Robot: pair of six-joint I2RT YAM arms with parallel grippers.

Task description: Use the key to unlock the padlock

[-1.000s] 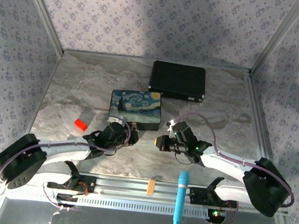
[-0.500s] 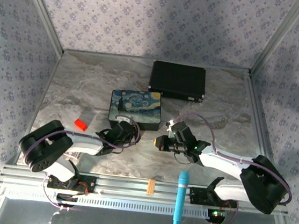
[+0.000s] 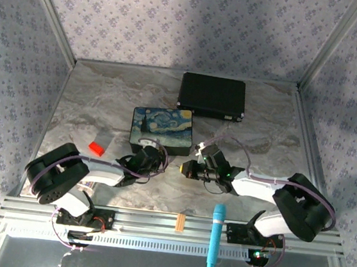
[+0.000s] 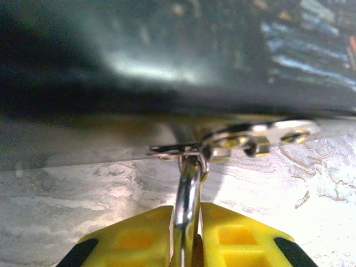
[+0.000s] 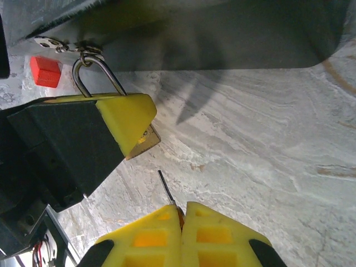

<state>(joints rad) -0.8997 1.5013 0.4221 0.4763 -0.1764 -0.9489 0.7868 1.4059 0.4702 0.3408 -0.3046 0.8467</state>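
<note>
While both arms reach in at the near face of the painted box (image 3: 163,130) on the marbled tabletop (image 3: 91,104), seen from above, the left end effector (image 3: 144,160) sits against that face and the right end effector (image 3: 186,168) hovers just beside it, its tip turned toward its partner. From the left wrist, the yellow fingers (image 4: 133,239) are pinched narrow on the padlock (image 4: 187,189), whose silver shackle rises between them to the box's clasp (image 4: 245,142), through which it is threaded. From the right wrist, the right end effector's jaws are pressed together on the key (image 5: 166,189). Its thin blade pokes out toward the padlock's brass body, a corner of which peeks from under the left arm's yellow finger (image 5: 125,117); key tip and brass stand near but apart. Doing this step well likely means holding the padlock steady with its keyway facing the blade. The blade should be lined up with the slot before any push and advanced slowly, since so slim a key could slip or twist in the grip.
</note>
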